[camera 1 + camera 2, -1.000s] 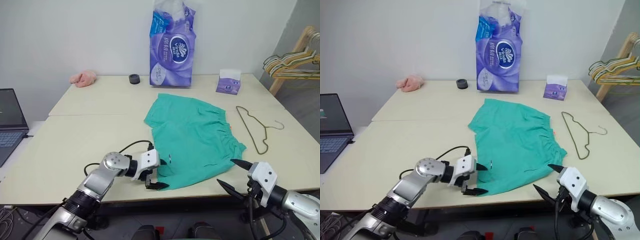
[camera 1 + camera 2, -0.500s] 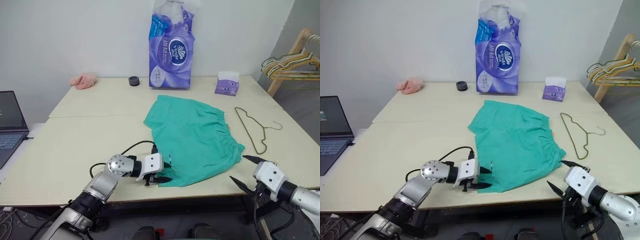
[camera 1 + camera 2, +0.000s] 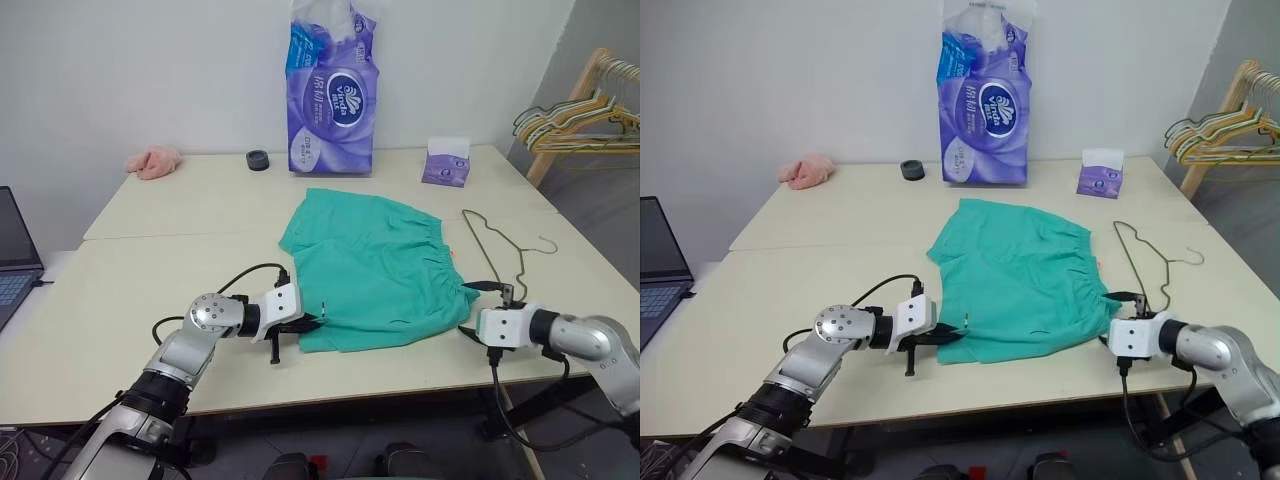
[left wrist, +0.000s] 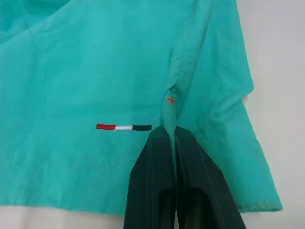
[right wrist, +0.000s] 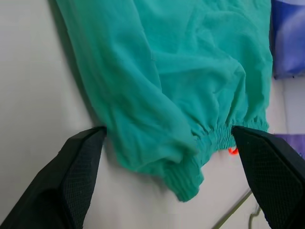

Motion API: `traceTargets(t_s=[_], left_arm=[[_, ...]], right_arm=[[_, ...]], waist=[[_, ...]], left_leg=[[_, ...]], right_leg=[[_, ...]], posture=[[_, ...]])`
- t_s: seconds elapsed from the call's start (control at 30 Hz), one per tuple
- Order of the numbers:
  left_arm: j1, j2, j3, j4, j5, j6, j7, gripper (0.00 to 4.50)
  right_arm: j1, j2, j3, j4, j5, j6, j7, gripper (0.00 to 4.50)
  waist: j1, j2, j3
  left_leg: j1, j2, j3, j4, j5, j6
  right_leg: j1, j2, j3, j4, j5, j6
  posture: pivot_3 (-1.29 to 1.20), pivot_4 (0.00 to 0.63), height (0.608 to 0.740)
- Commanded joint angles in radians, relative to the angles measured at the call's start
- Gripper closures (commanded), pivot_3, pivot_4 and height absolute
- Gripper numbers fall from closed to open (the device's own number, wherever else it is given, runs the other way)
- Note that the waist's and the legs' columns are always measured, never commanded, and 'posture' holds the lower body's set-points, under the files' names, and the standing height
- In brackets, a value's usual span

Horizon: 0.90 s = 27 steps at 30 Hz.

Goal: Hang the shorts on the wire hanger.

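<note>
The teal-green shorts [image 3: 370, 265] lie flat in the middle of the table, waistband toward the right. My left gripper [image 4: 170, 131] is shut on a pinched fold at the hem of the near leg, next to a small red-white-black mark [image 4: 124, 127]. The same left gripper [image 3: 312, 323] sits at the shorts' near left corner. My right gripper [image 5: 169, 131] stands open, one finger on each side of the gathered waistband corner [image 5: 190, 179]; it is also at the shorts' near right corner [image 3: 475, 308]. The wire hanger [image 3: 522, 272] lies flat just right of the shorts.
At the back of the table stand a tall purple tissue pack [image 3: 330, 90], a small purple tissue box [image 3: 446, 163], a black roll [image 3: 258, 159] and a pink cloth lump [image 3: 153, 161]. A laptop [image 3: 12, 250] sits far left. A wooden rack with hangers [image 3: 575, 105] stands at the right.
My left gripper has shut on the shorts' hem. My right gripper has come forward and rolled, now straddling the waistband corner. The camera has shifted a little.
</note>
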Motion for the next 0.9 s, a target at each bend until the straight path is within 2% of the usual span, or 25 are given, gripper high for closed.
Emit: traceTargets(t_s=[0.03,0.07,0.17,0.4,0.5,0.53,0.73,0.9], left_arm=[[-0.014,0.013,0.037,-0.018,-0.014,-0.005,-0.007,4.47],[-0.014,0.013,0.038,-0.019,-0.016,-0.004,-0.008,4.47],[-0.009,0.021,0.041,-0.024,-0.018,-0.008,-0.018,4.5],[-0.004,0.041,0.038,-0.029,-0.033,0.008,-0.066,4.5],[0.028,0.106,0.015,-0.084,-0.074,0.045,-0.2,4.5],[0.041,0.138,0.007,-0.111,-0.092,0.072,-0.253,4.5],[0.111,0.265,-0.006,-0.227,-0.158,0.178,-0.423,4.5],[0.2,0.393,-0.011,-0.414,-0.263,0.303,-0.506,4.5]], right_arm=[[-0.071,0.009,0.043,0.067,-0.06,-0.056,-0.022,0.0],[-0.085,0.011,0.053,0.081,-0.068,-0.063,-0.026,0.0],[-0.125,0.018,0.083,0.109,-0.079,-0.066,-0.007,0.68],[-0.121,0.007,0.087,0.07,-0.038,-0.054,0.056,3.08],[-0.099,0.002,0.076,0.006,0.01,-0.014,0.109,4.24],[-0.085,-0.004,0.072,-0.021,0.042,0.003,0.14,4.46],[0.037,-0.069,0.047,-0.212,0.19,0.102,0.283,4.46],[0.152,-0.154,0.009,-0.363,0.292,0.17,0.363,4.46]], waist=[[0.0,0.0,0.0],[0.0,0.0,0.0],[0.0,0.0,0.0],[0.0,0.0,0.0],[-0.003,0.0,0.0],[-0.004,0.0,0.0],[-0.006,0.001,0.002],[-0.005,0.001,0.011]], left_leg=[[0.0,0.0,0.0,0.0,0.0,0.0],[0.0,0.0,0.0,0.0,0.0,0.0],[0.0,0.0,0.0,0.0,0.0,0.0],[0.0,0.0,0.0,0.0,0.0,0.0],[0.0,0.0,-0.001,-0.001,0.0,0.0],[0.0,0.0,-0.001,-0.002,0.0,0.0],[0.0,0.0,-0.001,-0.005,0.0,0.0],[0.001,0.001,-0.001,-0.004,0.0,0.0]], right_leg=[[0.0,0.0,0.0,0.0,0.0,0.0],[0.0,0.0,0.0,0.0,0.0,0.0],[0.0,0.0,0.0,0.0,0.0,0.0],[0.0,0.0,0.0,0.001,0.0,0.0],[0.0,-0.001,0.0,0.001,0.0,-0.001],[-0.001,-0.001,0.0,0.001,0.0,-0.001],[-0.002,-0.001,-0.001,0.001,-0.001,-0.002],[-0.002,-0.001,-0.001,0.001,-0.005,0.001]], posture=[[-0.1,0.026,0.74],[-0.09,0.026,0.74],[-0.09,0.027,0.74],[-0.1,0.029,0.74],[-0.1,0.032,0.74],[-0.1,0.032,0.74],[-0.11,0.037,0.74],[-0.11,0.047,0.74]])
